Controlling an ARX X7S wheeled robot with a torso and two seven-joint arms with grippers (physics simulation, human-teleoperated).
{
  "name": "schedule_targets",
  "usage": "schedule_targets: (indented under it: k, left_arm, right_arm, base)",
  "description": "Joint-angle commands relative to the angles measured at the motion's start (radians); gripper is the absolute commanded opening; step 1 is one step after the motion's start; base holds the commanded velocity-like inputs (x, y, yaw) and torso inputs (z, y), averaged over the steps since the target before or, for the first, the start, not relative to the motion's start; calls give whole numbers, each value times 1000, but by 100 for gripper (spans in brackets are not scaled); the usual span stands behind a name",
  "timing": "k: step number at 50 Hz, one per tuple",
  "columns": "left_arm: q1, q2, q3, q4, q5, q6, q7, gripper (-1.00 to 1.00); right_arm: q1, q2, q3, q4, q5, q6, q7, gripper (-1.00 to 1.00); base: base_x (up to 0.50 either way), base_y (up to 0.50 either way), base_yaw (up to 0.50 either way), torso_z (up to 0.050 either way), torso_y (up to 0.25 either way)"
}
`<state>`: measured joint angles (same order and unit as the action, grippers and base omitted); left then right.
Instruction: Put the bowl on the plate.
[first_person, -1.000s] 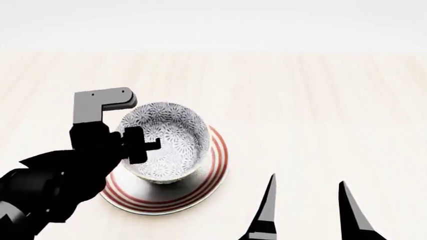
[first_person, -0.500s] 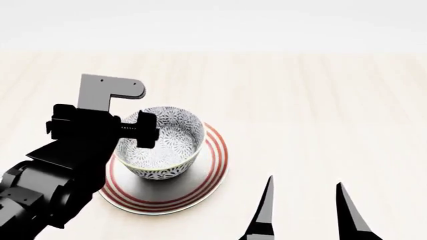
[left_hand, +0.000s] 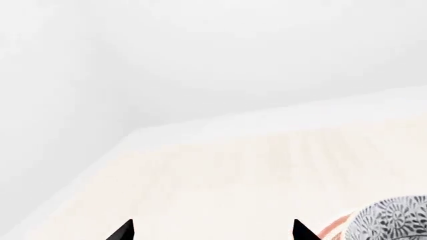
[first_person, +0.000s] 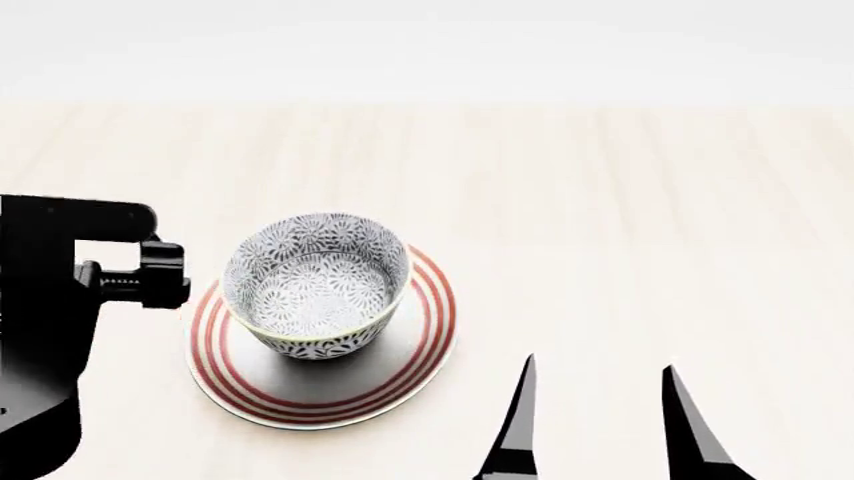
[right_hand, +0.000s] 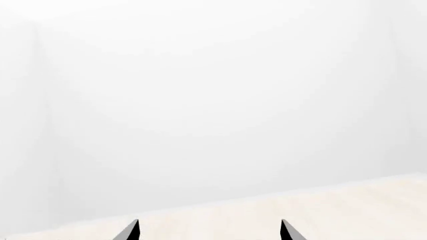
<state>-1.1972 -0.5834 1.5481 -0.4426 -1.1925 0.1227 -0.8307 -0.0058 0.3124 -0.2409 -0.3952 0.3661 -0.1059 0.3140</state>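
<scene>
The bowl (first_person: 318, 283) sits upright on the plate (first_person: 424, 330), toward the plate's far-left part, so the placing step looks done and what remains is, by my judgement, only to draw the arms clear without brushing the bowl. The left end effector (left_hand: 212, 231) is beside the plate, apart from bowl and rim, its tips spread with nothing between them. The right end effector (first_person: 598, 420) hangs near the plate's other side over the bare tabletop (first_person: 641, 200), likewise spread and holding nothing.
</scene>
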Motion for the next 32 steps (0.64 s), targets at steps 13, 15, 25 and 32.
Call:
schedule_targets:
  k: [13,15,25,32]
  left_arm:
    - [264,-362,12,472,341,295,-434,100]
    - [280,-373,20,491,398,312,-456,100]
    - [354,-386,36,539,659,348,-600,100]
    - [389,-391,7,578,822,292,-727,100]
  right_arm:
    - [1,-10,-4,-4,-34,1,-8,100]
    - [4,-10,-3,1,-34,-1,-8,100]
    - [4,-3,3,-1,-36,-4,1,100]
    - [7,-3,8,19,-32,-7,4,100]
  base:
    - [0,0,0,0,0]
    - [0,0,0,0,0]
    - [0,0,0,0,0]
    - [0,0,0,0,0]
